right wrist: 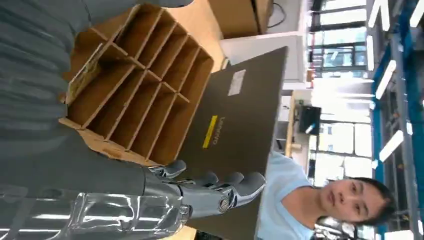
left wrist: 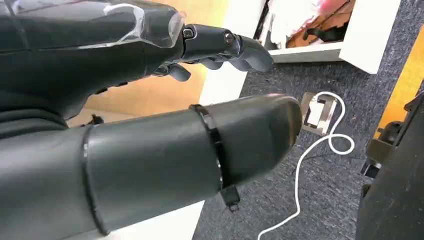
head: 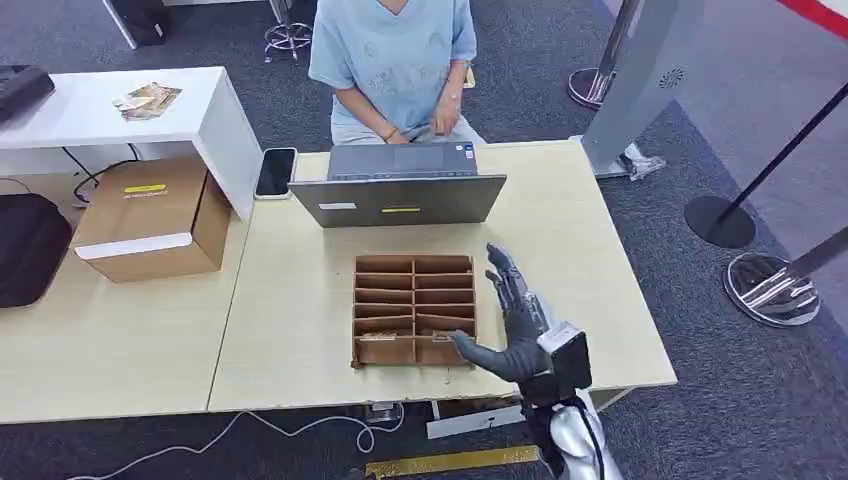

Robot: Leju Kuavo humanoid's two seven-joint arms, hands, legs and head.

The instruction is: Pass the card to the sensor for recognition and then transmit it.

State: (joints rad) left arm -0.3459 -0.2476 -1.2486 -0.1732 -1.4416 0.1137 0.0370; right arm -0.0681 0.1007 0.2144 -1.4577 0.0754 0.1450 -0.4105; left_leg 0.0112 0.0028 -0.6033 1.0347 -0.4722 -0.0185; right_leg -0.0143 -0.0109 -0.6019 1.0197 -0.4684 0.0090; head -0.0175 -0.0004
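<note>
The robot's right hand (head: 517, 325) hovers with fingers spread and nothing in them, beside the right wall of the brown cardboard divided tray (head: 413, 309) near the light wooden desk's (head: 300, 330) front edge. A pale card (right wrist: 84, 75), possibly, stands on edge in the front right slot, long axis along it. Bare desktop lies right of the tray; the grey open laptop (head: 400, 199) stands behind. The left hand (left wrist: 150, 100) hangs over dark carpet, fingers extended, empty.

A divided box (head: 413, 310) sits on the table (head: 300, 330), with the right hand (head: 517, 325) just beside its right edge. Behind the box stands a laptop (head: 400, 197), and a person (head: 395, 60) sits behind that. A phone (head: 276, 172) lies left of the laptop; further left rests a carton (head: 150, 220).
</note>
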